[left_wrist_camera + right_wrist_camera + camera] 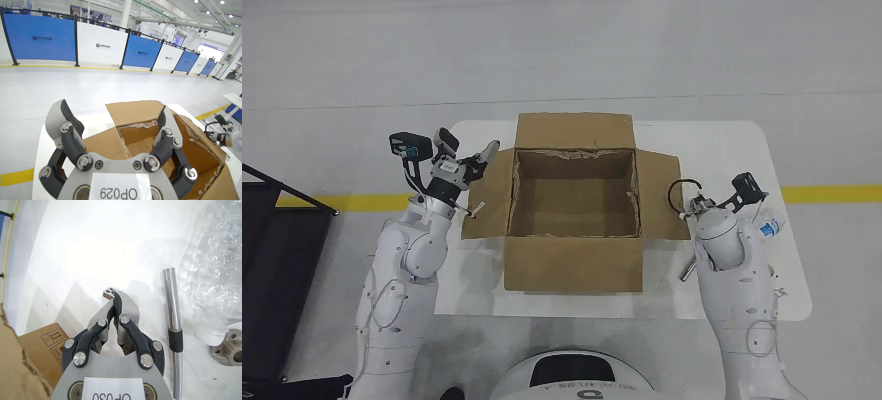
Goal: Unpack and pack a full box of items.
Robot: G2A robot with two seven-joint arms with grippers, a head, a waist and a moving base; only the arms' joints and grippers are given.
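White table (pixel 712 150) held the open, empty brown cardboard box (pixel 572 262) at its centre. Repacking would want pieces lowered clear of its ragged rim. At ten o'clock the left gripper (pixel 114 108) hovered wide and empty; at three, the right gripper (pixel 115 300) was pinched shut, tips at a small grey metal block (pixel 108 293).
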